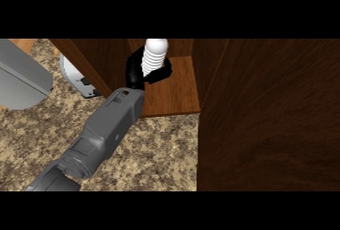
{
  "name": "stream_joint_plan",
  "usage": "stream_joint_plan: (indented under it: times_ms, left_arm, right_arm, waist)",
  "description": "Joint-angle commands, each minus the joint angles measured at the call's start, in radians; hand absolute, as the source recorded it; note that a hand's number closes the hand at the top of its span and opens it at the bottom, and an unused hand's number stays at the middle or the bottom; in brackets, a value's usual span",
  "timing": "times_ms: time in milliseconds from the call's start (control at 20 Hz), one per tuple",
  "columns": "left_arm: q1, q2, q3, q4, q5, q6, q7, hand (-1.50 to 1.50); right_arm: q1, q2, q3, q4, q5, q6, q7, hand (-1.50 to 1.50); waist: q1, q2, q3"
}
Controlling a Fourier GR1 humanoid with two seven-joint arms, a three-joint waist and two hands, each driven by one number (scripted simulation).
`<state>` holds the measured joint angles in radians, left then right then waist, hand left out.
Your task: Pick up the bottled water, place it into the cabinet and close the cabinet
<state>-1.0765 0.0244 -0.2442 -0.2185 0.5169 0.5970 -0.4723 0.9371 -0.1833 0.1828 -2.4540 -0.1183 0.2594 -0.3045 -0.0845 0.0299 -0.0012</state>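
The bottled water is white and ribbed with a rounded shoulder, standing upright inside the open wooden cabinet, above its shelf floor. My left hand is shut on it, black fingers curled round its lower body and hiding that part. The grey forearm runs from the lower left edge up to the cabinet's opening. My right hand shows nowhere.
The cabinet's dark wooden door stands open and fills the right side. The cabinet's left wall rises beside my arm. A large grey object and a pale plate-like thing sit at the upper left on the speckled counter.
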Motion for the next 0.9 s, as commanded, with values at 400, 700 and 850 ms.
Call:
stream_joint_plan:
  times_ms: [400, 700, 850]
  left_arm:
    - [-0.082, 0.008, -0.014, 0.130, -0.068, 0.127, -0.087, -1.50]
    - [-0.125, 0.047, -0.018, 0.143, -0.078, 0.013, -0.062, -1.50]
    - [-0.116, 0.053, 0.029, 0.080, -0.035, -0.074, -0.132, -1.50]
  right_arm:
    - [0.019, -0.012, -0.003, -0.030, -0.057, 0.050, -0.006, -1.50]
    - [0.025, -0.024, -0.001, -0.025, -0.057, 0.074, -0.013, -1.50]
    - [0.028, -0.011, 0.017, -0.046, -0.046, 0.060, 0.005, -1.50]
  waist:
    - [-0.019, 0.006, 0.000]
    - [-0.033, 0.015, -0.001]
    - [-0.019, 0.011, -0.003]
